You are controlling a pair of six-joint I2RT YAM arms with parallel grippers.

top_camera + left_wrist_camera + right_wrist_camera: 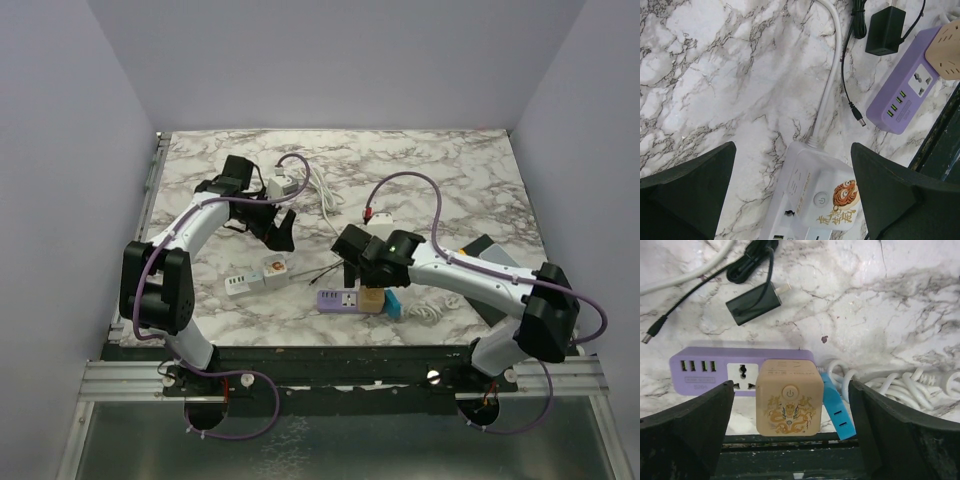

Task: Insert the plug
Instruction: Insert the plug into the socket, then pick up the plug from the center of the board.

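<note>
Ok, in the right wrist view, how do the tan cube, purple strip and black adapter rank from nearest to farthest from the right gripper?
1. Tan cube: centred between the fingers of the open right gripper.
2. Purple strip: just behind the cube, running left.
3. Black adapter: farthest, upper left.

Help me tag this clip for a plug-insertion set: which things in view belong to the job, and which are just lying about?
Likely the job: tan cube plug, sitting on the end of the purple power strip, between the open right fingers.
Lying about: white power strip, black adapter with its cord, coiled white cable, blue piece beside the cube.
</note>
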